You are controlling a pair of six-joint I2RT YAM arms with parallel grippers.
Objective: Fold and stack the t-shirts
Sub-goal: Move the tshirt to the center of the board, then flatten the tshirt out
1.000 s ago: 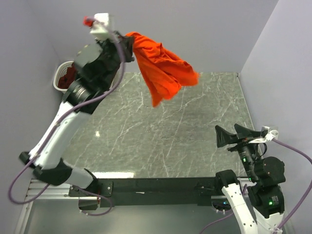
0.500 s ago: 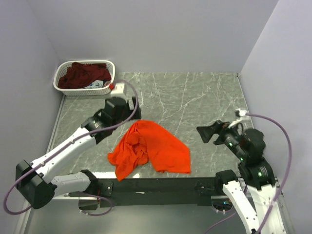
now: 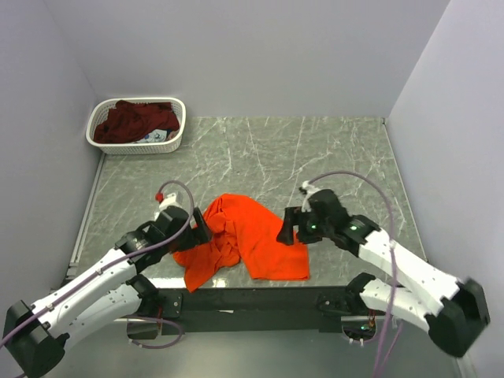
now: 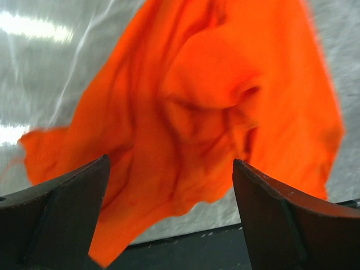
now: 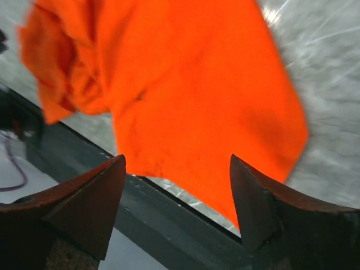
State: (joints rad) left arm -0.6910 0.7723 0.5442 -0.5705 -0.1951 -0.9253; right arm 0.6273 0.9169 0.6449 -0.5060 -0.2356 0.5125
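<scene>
left wrist: orange t-shirt [image 4: 214, 107] blurred, cut off at top edge | right wrist: same, cut off at top | top external: maroon t-shirt [image 3: 134, 122] half hidden by basket [image 3: 118, 147] wall; pale scrap [image 3: 154, 138] beside it too small to identify

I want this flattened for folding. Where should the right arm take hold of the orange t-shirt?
Probably the flat right edge of the orange t-shirt, approached from the right by the open right gripper. That side lies smooth on the table; the left half is bunched in folds.
</scene>
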